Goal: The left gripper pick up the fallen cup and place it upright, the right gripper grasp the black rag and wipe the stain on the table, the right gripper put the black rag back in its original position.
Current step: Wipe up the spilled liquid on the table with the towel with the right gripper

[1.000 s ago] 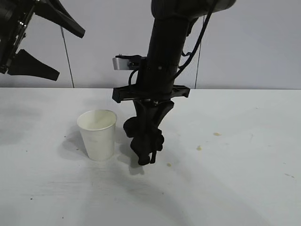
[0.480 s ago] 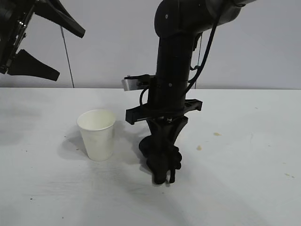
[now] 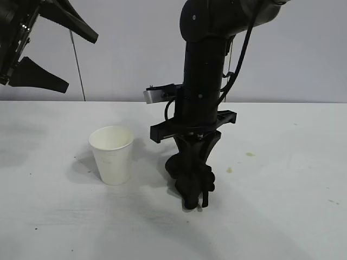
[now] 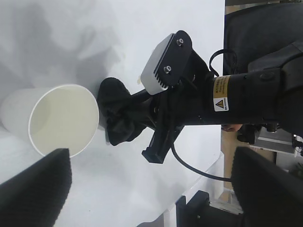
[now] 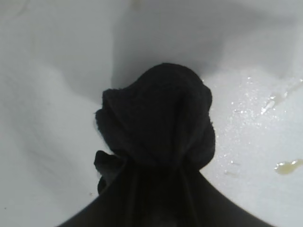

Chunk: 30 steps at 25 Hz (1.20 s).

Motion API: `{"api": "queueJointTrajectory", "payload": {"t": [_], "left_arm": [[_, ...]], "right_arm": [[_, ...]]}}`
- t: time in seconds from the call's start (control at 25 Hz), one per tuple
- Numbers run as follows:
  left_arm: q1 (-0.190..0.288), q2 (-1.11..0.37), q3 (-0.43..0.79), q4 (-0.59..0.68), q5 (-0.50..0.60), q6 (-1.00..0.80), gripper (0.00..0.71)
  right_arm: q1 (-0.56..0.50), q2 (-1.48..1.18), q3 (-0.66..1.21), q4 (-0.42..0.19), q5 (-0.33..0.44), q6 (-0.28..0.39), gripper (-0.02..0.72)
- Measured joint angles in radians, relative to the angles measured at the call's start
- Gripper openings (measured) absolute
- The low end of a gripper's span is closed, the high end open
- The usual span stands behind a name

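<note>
The white cup stands upright on the table, its mouth also showing in the left wrist view. My left gripper hangs open high at the far left, well above and clear of the cup, and nothing lies between its fingers. My right gripper points straight down just right of the cup, shut on the black rag, with its tips at the tabletop. The rag bulges round the gripper. Yellow-brown stain spots lie to the right, and one drop sits beside the rag.
A grey wall rises behind the table's far edge. Another stain spot and small specks mark the right half of the tabletop. The right arm's cable and grey wrist block stand above and to the right of the cup.
The right gripper has carried the rag rightward and toward the front of the table, away from the cup. The cup and left gripper have stayed put.
</note>
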Motion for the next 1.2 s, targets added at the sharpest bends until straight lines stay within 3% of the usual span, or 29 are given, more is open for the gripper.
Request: {"api": "queueJointTrajectory", "payload": {"t": [0.4,0.64,0.96,1.08,1.2], "left_arm": [[0.0,0.0,0.0,-0.002,-0.003,0.0,0.657],[0.0,0.0,0.0,-0.002,-0.003,0.0,0.657],[0.0,0.0,0.0,-0.002,-0.003,0.0,0.657],[0.0,0.0,0.0,-0.002,-0.004,0.0,0.657],[0.0,0.0,0.0,-0.002,-0.007,0.0,0.657]], "right_arm": [[0.0,0.0,0.0,0.058,0.0,-0.047,0.121],[0.0,0.025,0.0,-0.027,-0.001,-0.007,0.121],[0.0,0.042,-0.008,-0.052,-0.001,0.028,0.121],[-0.007,0.042,-0.009,-0.1,-0.006,0.077,0.121],[-0.046,0.042,-0.011,-0.108,-0.013,0.113,0.121]]}}
